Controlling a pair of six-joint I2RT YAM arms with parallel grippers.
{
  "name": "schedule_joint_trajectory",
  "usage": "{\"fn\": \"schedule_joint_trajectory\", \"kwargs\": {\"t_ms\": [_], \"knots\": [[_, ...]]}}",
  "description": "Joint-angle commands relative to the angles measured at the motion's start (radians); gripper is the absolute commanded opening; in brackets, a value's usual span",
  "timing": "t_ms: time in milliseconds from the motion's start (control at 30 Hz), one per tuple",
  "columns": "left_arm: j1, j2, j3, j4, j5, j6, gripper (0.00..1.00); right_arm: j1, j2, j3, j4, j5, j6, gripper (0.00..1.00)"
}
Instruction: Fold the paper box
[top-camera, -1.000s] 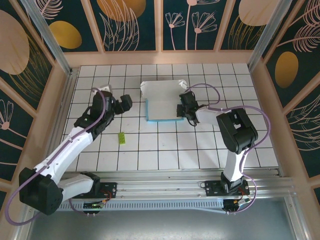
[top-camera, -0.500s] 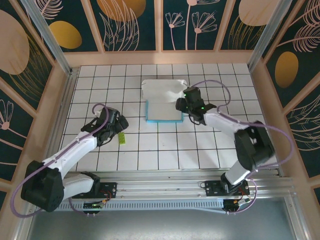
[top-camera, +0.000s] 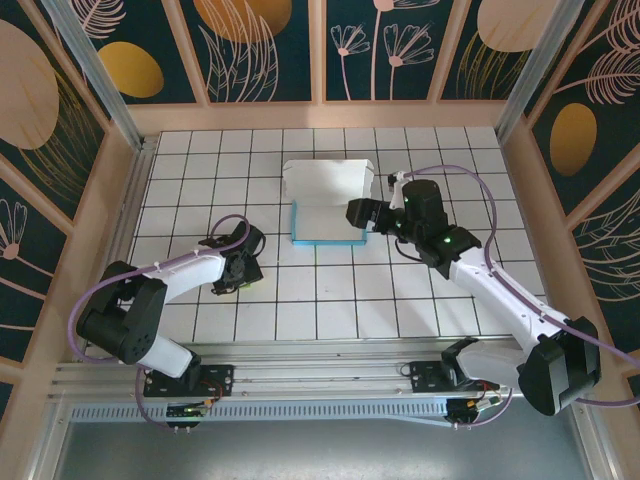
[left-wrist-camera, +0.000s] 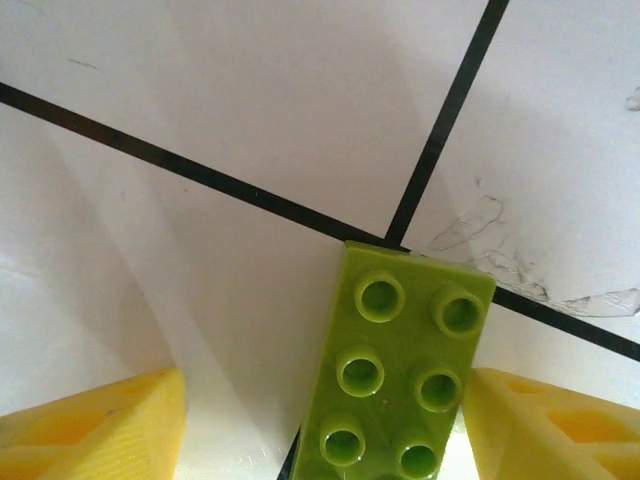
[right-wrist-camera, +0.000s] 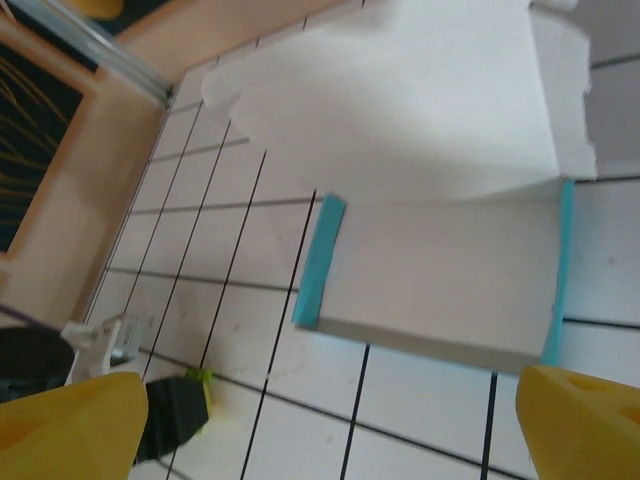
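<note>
Left tool (left-wrist-camera: 325, 400) wide, straddling green brick (left-wrist-camera: 400, 350) on worktop (left-wrist-camera: 200, 100); right tool (right-wrist-camera: 330, 420) wide, empty, beside paper box (right-wrist-camera: 440, 270).

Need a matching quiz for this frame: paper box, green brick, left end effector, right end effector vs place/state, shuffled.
1 paper box
2 green brick
3 left end effector
4 right end effector

A open, by the box's right edge
B white, cyan edges, far flap raised
C one finger either side of the brick
D lying on a tile seam

Pairs: 1-B, 2-D, 3-C, 4-A
</note>
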Motion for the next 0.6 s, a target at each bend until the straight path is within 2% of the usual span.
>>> {"fn": "schedule_joint_trajectory", "kwargs": {"t_ms": [0, 200, 400, 500, 567], "knots": [[-0.012, 0.050, -0.023, 0.030, 0.059, -0.027, 0.62, -0.009, 0.004, 0.027, -0.050, -0.109, 0.000, 0.96], [-0.013, 0.027, -0.028, 0.053, 0.101, -0.021, 0.42, -0.031, 0.034, 0.037, -0.081, -0.210, -0.011, 0.98], [-0.018, -0.034, -0.007, 0.109, 0.181, 0.052, 0.31, -0.062, 0.028, 0.052, -0.078, -0.211, -0.010, 0.99], [-0.045, -0.079, 0.073, 0.091, 0.182, 0.127, 0.24, -0.079, 0.008, 0.059, -0.061, -0.205, -0.014, 0.99], [-0.067, -0.089, 0.143, 0.105, 0.232, 0.213, 0.24, -0.090, -0.011, 0.055, -0.037, -0.197, -0.020, 0.99]]}}
